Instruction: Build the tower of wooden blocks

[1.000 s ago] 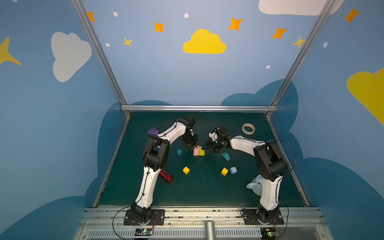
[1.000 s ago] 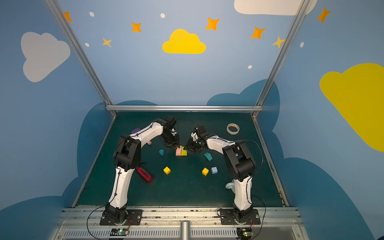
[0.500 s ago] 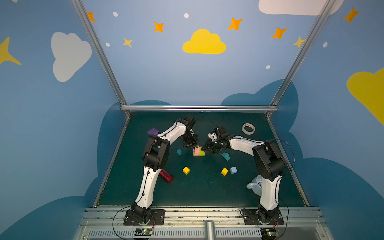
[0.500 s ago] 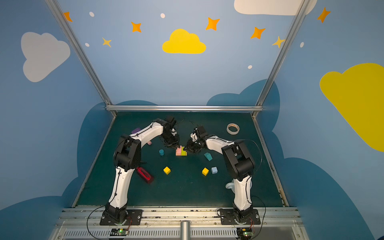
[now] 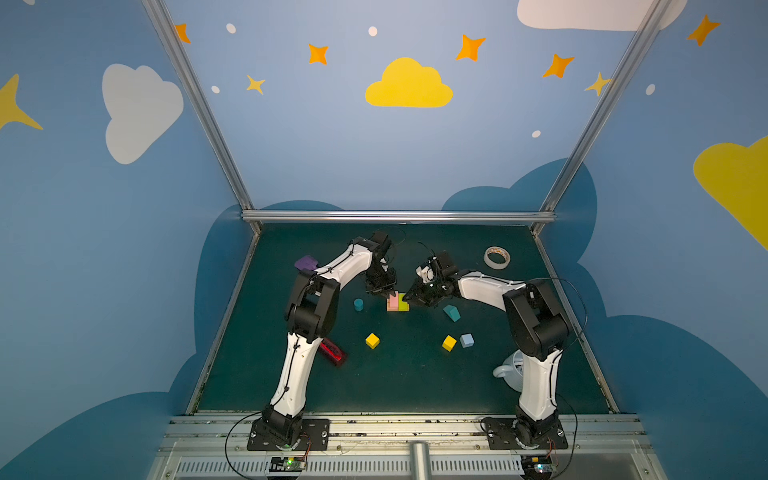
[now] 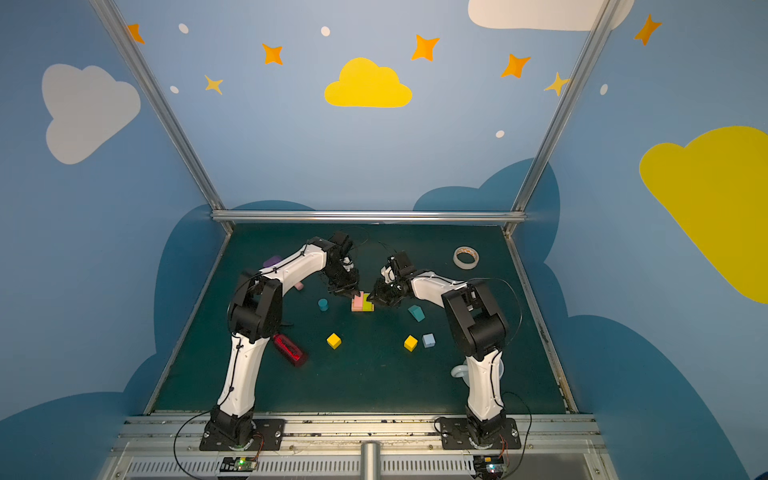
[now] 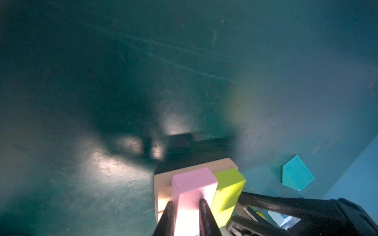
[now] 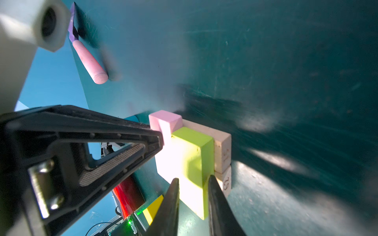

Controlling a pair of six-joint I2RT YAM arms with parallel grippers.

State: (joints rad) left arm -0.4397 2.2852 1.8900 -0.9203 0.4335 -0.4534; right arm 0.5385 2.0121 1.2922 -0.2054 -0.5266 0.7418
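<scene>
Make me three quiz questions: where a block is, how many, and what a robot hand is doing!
1. Where is the teal cylinder? A: on the mat, left of the pink slab. B: atop the pink slab. C: in a gripper.
2. How many yellow cubes? A: one. B: four. C: two.
3. The left gripper is: A: open. B: shut on the pink slab. C: shut on the teal cylinder.
A: it stands alone on the mat. C: two lie apart. B: its fingers pinch the pink slab; the right gripper pinches the lime slab.
</scene>
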